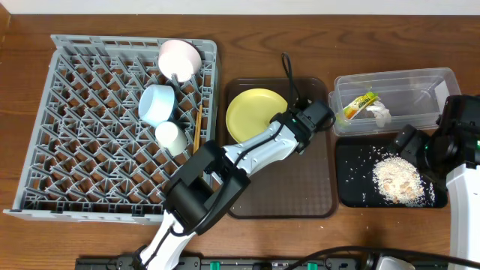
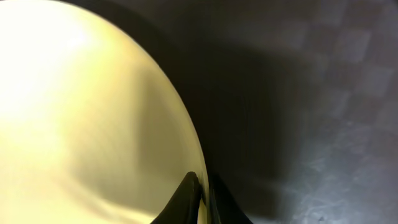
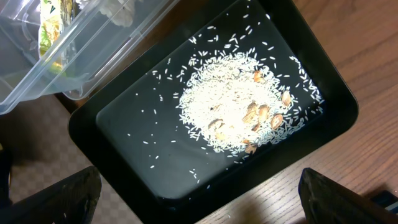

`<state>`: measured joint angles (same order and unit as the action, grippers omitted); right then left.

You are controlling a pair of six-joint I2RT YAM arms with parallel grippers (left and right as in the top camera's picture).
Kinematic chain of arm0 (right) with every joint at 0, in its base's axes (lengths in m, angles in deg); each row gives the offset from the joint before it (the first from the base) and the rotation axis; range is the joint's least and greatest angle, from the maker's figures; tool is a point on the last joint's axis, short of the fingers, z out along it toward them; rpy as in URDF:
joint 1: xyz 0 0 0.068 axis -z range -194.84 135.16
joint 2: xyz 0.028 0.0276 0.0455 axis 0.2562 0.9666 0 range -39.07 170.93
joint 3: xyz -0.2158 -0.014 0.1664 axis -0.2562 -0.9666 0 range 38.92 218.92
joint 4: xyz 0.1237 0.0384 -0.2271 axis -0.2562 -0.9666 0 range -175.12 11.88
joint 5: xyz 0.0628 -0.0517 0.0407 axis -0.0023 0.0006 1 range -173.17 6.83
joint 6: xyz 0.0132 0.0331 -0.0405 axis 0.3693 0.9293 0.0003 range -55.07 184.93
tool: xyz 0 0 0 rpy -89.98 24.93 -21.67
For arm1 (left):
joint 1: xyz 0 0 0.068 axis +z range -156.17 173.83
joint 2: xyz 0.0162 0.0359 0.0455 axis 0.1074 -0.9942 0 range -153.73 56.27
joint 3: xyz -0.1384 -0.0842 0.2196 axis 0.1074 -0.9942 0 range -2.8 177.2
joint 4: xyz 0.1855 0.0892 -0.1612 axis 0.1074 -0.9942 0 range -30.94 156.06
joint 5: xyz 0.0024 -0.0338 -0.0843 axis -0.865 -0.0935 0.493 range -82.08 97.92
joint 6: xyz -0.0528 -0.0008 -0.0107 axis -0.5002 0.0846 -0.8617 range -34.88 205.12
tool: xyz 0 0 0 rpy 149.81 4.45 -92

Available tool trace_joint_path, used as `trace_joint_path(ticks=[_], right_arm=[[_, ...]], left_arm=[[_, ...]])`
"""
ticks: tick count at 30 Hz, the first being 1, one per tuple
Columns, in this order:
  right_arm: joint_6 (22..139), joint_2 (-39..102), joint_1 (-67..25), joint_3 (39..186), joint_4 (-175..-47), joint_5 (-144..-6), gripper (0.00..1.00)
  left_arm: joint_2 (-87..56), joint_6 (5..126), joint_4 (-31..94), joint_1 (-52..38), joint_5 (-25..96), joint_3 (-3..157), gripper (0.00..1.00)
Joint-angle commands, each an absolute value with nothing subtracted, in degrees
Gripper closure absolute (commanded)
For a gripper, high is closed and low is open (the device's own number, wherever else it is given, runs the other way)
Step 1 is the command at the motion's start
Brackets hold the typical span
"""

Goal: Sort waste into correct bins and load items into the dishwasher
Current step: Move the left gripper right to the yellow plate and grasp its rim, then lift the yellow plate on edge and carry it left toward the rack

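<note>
Closest to the left wrist camera, the smooth, round yellow-green plate is seen, its thin rim pinched between the two dark fingers of the left gripper, which are pressed together on it. The picture is blurred, so the grip seems to be at the very edge only. From overhead, the plate is found at the back left of the brown serving tray, a rectangular tray with a finely patterned floor; whether the plate is lifted off it cannot be told.

The right gripper is held with its fingers wide apart above the shallow black tray, where a heap of pale, grainy food scraps with some beige lumps is spread. Just behind it the clear plastic tub holds the glossy yellow-green wrapper and the crumpled white tissue.

On the lattice floor of the grey dish rack are placed the pale pink bowl, the light blue bowl, the small white cup and the thin wooden chopsticks.
</note>
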<state>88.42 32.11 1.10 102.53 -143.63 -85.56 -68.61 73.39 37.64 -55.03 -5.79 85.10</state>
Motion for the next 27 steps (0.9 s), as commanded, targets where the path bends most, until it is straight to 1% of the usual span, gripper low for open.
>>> trace_joint_path(ticks=[1, 4, 7, 15, 16, 19, 24, 25, 26, 27], right_arm=[[88.7, 31.7, 1.9, 103.3, -143.7, -85.9, 0.01], [88.7, 31.7, 1.9, 103.3, -143.7, -85.9, 0.01], [88.7, 31.7, 1.9, 103.3, -143.7, -85.9, 0.01], [88.7, 31.7, 1.9, 103.3, -143.7, -85.9, 0.01], [88.7, 31.7, 1.9, 103.3, -143.7, -85.9, 0.01], [88.7, 31.7, 1.9, 103.3, -143.7, -85.9, 0.01], [88.7, 31.7, 1.9, 103.3, -143.7, -85.9, 0.01], [88.7, 31.7, 1.9, 103.3, -143.7, -85.9, 0.01], [88.7, 31.7, 1.9, 103.3, -143.7, -85.9, 0.01], [88.7, 31.7, 1.9, 103.3, -143.7, -85.9, 0.01]], left_arm=[[-68.4, 73.7, 35.3, -54.9, -5.7, 85.3, 0.92], [-64.6, 73.7, 33.6, -54.8, -5.7, 85.6, 0.92], [-57.8, 73.7, 32.3, -54.9, -5.2, 86.1, 0.92], [-32.9, 70.6, 30.2, -52.8, 2.6, 86.1, 0.92], [-28.8, 70.6, 29.6, -51.3, 4.0, 86.1, 0.92], [-22.6, 70.4, 27.8, -46.9, 9.0, 86.1, 0.92], [-19.1, 70.4, 23.8, -39.1, 17.5, 86.0, 0.91], [-19.3, 70.4, 23.0, -38.5, 18.0, 86.0, 0.76], [-19.8, 70.5, 21.9, -38.2, 18.0, 86.0, 0.43], [-20.4, 70.5, 21.2, -38.2, 18.0, 85.9, 0.3]])
